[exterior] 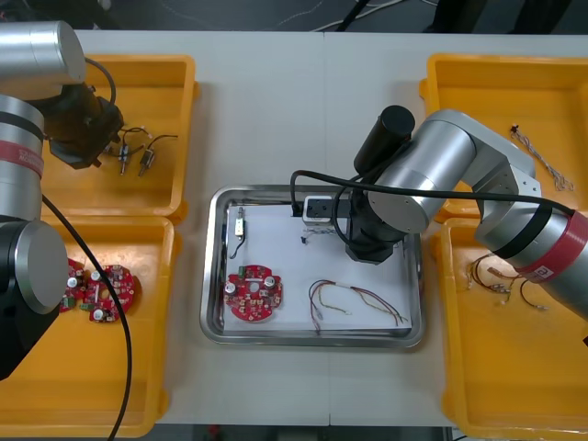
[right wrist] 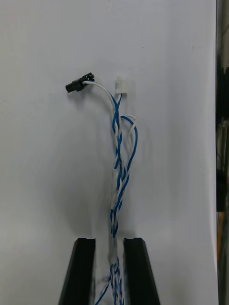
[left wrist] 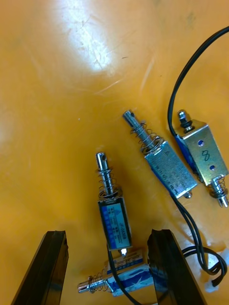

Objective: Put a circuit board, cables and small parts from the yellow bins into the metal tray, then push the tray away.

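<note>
Front view showed the right arm (exterior: 459,165) bent in from the tray's (exterior: 216,276) right side, its wrist turned straight down over the tray's far right part. In the right wrist view the right pincer (right wrist: 109,248) had its fingers partly open around the twisted blue and white cable (right wrist: 119,162). The cable's plug ends lay on the tray's white floor beyond the fingertips.

Also in the tray lay a circuit board (exterior: 255,294) at the near left, a red and yellow cable (exterior: 354,299) at the near right, and one small metal part (exterior: 240,223) at the far left.

The left arm (exterior: 28,138) reached over the yellow bin (exterior: 175,101) on the worktop (exterior: 276,110), left of the tray on the far side. The left pincer (left wrist: 107,233) pointed down with fingers spread wide above the small metal parts (left wrist: 169,167), one of them lying between its fingertips.
</note>
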`<action>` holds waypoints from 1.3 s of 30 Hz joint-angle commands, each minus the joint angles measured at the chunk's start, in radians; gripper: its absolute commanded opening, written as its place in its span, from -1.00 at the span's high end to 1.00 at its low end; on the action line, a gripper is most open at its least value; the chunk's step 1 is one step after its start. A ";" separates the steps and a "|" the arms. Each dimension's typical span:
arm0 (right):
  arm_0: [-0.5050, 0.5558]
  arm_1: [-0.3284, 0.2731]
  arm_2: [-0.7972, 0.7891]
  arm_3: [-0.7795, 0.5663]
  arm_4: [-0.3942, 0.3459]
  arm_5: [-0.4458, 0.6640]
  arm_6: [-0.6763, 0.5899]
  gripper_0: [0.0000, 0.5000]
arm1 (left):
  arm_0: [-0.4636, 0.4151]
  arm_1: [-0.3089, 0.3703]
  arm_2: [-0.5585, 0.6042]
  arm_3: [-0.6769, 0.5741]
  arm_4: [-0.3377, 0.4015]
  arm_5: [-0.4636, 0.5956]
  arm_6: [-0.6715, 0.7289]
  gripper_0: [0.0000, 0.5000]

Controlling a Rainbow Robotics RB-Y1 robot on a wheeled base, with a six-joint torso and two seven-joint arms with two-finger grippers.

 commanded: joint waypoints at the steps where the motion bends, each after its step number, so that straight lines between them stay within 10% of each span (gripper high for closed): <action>1: -0.019 0.017 0.012 -0.010 -0.005 -0.009 0.026 -1.00 | -0.025 -0.001 0.020 -0.012 0.000 -0.023 -0.043 -1.00; 33: -0.063 0.059 -0.342 -0.151 -0.114 0.351 -0.002 -1.00 | 0.037 -0.001 0.020 -0.012 0.005 -0.050 -0.071 -1.00; 35: -0.065 0.068 -0.381 -0.153 -0.119 0.378 -0.011 -1.00 | 0.037 -0.001 0.020 -0.012 0.005 -0.050 -0.072 -0.63; 39: -0.063 0.071 -0.435 -0.174 -0.119 0.424 -0.109 -1.00 | 0.037 -0.001 0.020 -0.012 0.008 -0.050 -0.071 0.78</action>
